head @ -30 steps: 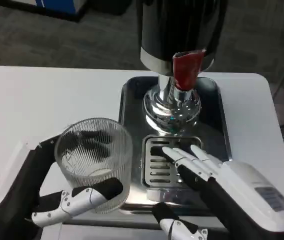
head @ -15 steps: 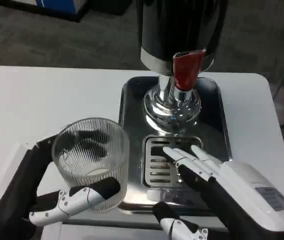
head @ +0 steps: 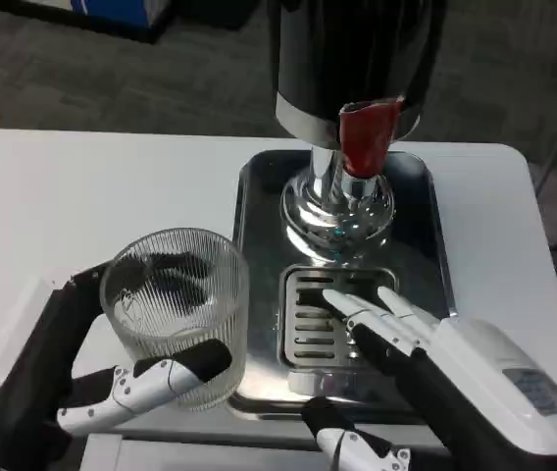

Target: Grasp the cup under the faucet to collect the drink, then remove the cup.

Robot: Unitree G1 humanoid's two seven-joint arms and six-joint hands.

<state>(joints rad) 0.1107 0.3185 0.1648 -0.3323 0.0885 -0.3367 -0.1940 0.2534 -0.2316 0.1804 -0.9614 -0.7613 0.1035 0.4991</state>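
The left hand (head: 126,378) wraps the ribbed clear glass cup (head: 174,314), a finger across its front, holding it up in the air near the left edge of the steel drip tray (head: 433,245). The right hand (head: 426,358) lies over the slotted grate (head: 303,314), fingers straight, apart, gripping nothing. A small label on its back looks unreadable. Beyond rises the black dispenser (head: 357,49) with its red tap handle (head: 365,137).

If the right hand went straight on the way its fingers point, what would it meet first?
The right hand has its fingers over the drip grate, aimed up and left toward the dispenser. Going on, it would likely meet the chrome base first, though height above the tray is unclear.
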